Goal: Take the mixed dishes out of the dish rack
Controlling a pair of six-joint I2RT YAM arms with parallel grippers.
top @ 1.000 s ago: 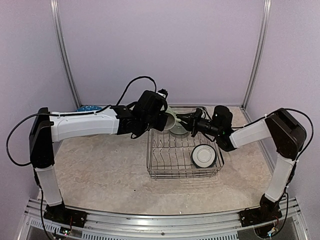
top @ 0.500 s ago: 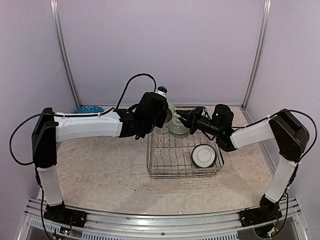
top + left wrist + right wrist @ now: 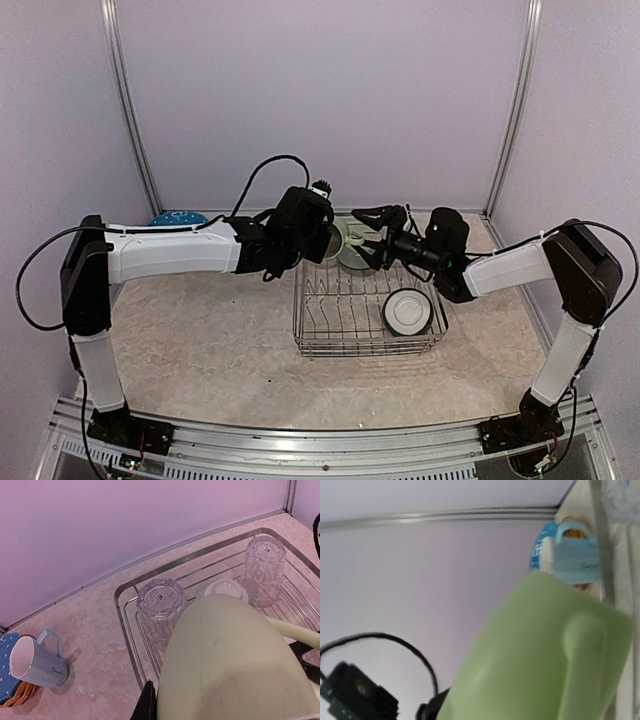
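- While the left gripper (image 3: pixel 322 238) is clamped shut on the green mug (image 3: pixel 345 243), that mug sits over the rack's (image 3: pixel 340 335) far edge, about 11 o'clock in the top view; can't tell if it touches the wire.
- Right gripper (image 3: pixel 368 228) has its fingers spread wide, holding nothing, at the mug's 3 o'clock, just beside it.
- Right wrist view: mug fills the lower middle and right, blurred, no fingers visible.
- White plate (image 3: pixel 408 311) stands in the rack's 4 o'clock corner.
- Left wrist view: one upturned glass (image 3: pixel 160 602) at the mug's 10 o'clock, second glass (image 3: pixel 264 560) at 1 o'clock, both inside the rack.
- Blue mug (image 3: pixel 37 660) stands upright on the table (image 3: pixel 200 330), handle to the side, at the rack's 9 o'clock, well apart.
- Blue plate (image 3: pixel 6 660) just beside that mug, stacked on orange plates (image 3: pixel 20 694).
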